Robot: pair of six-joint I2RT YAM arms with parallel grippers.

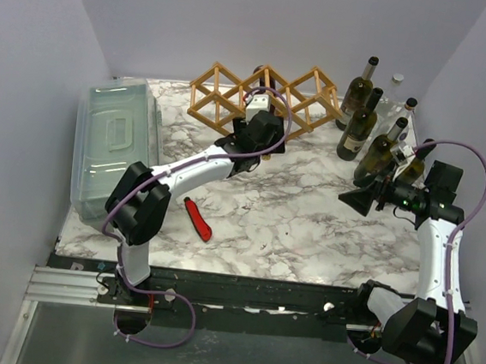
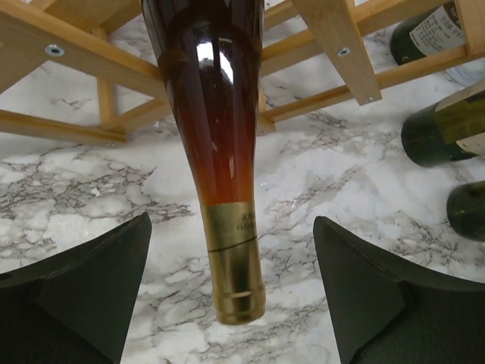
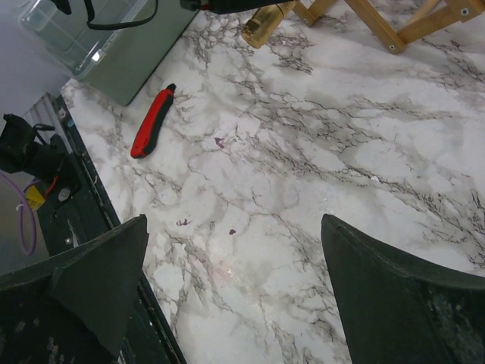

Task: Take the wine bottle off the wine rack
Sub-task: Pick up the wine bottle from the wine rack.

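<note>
Glass, dark amber and glossy: the wine bottle [image 2: 216,152] lies in the wine rack [image 2: 333,45], gold-foiled neck jutting from its front. Likely heavy, slick, breakable. The left hand [image 2: 231,254], jaws spread wide, straddles that neck, probably the surest hold.

The white, grey-veined marble surface [image 1: 309,214] carried four sets of things. Along its left edge sat a clear plastic storage bin [image 1: 113,148] with its lid on. The wooden wine rack [image 1: 226,94] stood at the back, near the middle. A cluster of upright wine bottles [image 1: 357,133] filled the back right corner. A red-and-black hand tool [image 1: 197,219] lay flat toward the near left, well apart from the rest.
</note>
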